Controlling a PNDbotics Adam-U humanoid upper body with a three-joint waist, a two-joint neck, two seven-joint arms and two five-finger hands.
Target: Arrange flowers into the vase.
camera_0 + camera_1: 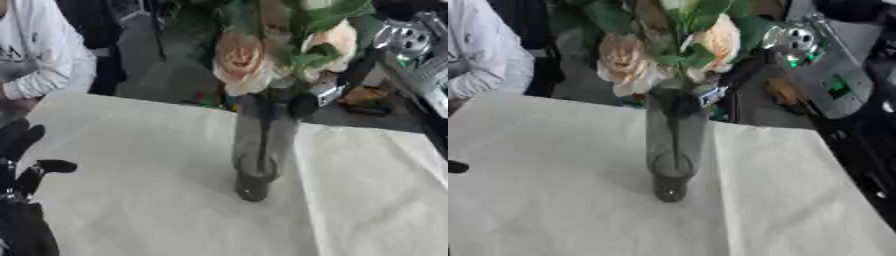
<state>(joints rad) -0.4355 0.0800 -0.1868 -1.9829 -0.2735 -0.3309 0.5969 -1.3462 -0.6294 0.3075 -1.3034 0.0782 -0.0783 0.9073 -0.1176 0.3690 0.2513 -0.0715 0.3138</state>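
Observation:
A tall dark grey glass vase (259,150) stands upright in the middle of the white-covered table (140,200). Peach roses (241,60) with green leaves (315,20) rise out of its mouth. My right arm comes down from the upper right. My right hand (306,102) is at the vase's rim, its black fingers curled on the flower stems there. The stems show faintly through the glass. My left hand (22,150) rests at the lower left edge with its fingers bent and pointing to the right, holding nothing.
The table's far edge runs just behind the vase, and its right edge slants down on the right. Beyond it lie a brown thing (367,95) and dark equipment with green lights (833,87).

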